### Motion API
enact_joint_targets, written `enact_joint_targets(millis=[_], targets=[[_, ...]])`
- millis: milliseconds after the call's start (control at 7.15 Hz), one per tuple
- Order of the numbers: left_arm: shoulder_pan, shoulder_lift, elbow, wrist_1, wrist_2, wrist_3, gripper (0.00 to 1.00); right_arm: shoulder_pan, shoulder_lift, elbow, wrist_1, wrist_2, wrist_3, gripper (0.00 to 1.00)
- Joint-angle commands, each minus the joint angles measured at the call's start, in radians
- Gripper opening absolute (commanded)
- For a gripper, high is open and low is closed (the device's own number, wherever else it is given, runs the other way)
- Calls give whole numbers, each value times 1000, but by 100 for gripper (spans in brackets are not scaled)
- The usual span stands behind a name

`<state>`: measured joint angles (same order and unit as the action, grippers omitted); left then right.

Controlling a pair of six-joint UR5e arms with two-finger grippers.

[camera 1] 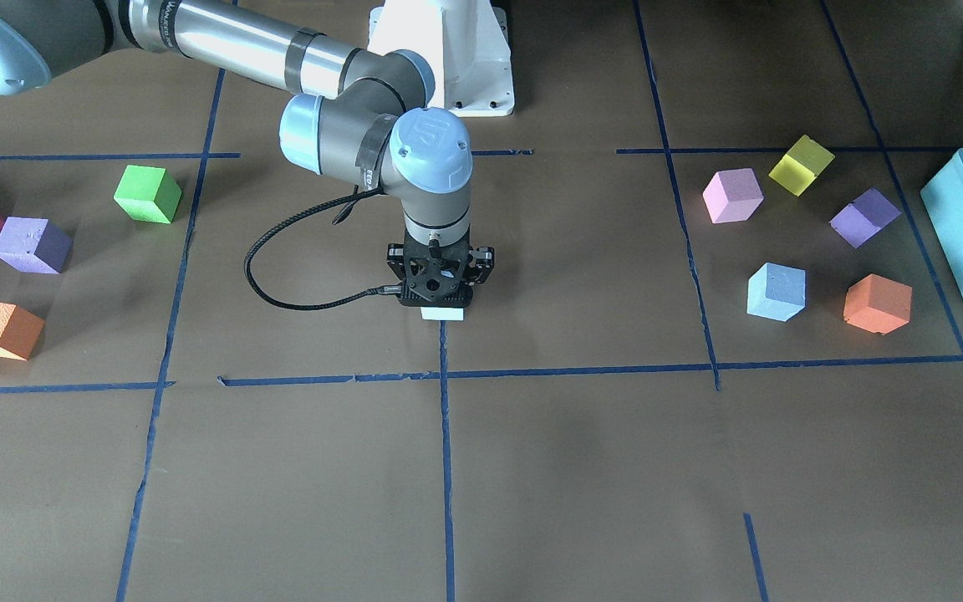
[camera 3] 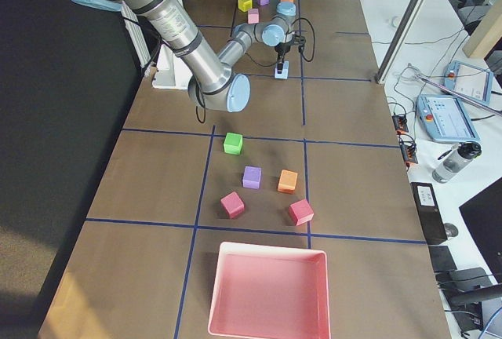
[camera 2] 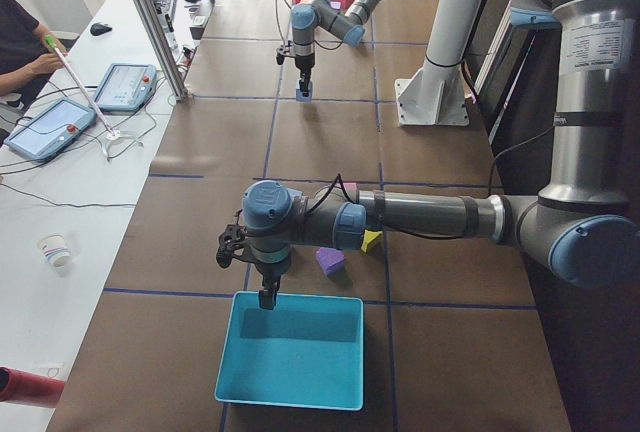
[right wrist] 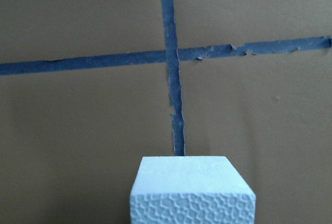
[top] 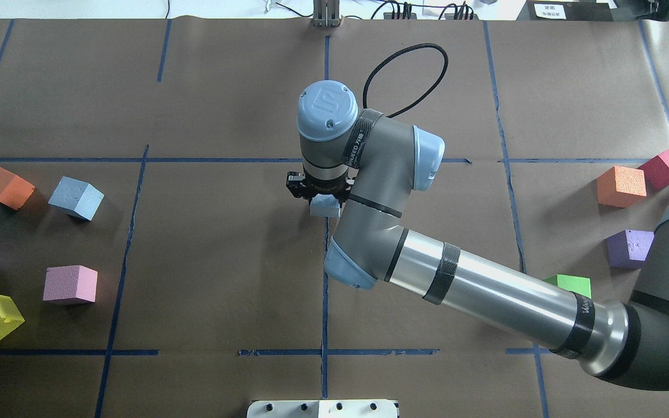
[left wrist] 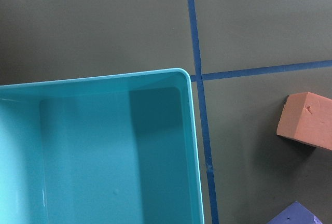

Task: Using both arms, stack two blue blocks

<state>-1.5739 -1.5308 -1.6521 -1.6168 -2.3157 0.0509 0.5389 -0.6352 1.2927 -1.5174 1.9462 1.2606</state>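
Teal box (camera 1: 962, 226) near orange cube (camera 1: 877, 303); green cube (camera 1: 147, 194) well apart.

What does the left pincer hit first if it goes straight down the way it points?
Probably the teal box. The left pincer points down right at the box's edge, so rim or inside floor; depth is unclear.

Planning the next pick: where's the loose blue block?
In the overhead view, on the robot's left side, the blue block sits beside the orange cube.
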Motion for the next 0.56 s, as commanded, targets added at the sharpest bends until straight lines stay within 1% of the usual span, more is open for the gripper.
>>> enact_joint_targets(millis=[0,140,280,420], targets=[[0,0,0,0,-1,0,100,-8,2,-9,2,-1,5,33],[0,0,-2,0,-1,0,100,-8,-1,-9,2,-1,6,60],[0,0,-2,0,-1,1,100,-8,-6,-9,2,-1,-1,91],[0,0,-2,0,-1,1,100,-7,-8,-9,2,-1,-6,99]])
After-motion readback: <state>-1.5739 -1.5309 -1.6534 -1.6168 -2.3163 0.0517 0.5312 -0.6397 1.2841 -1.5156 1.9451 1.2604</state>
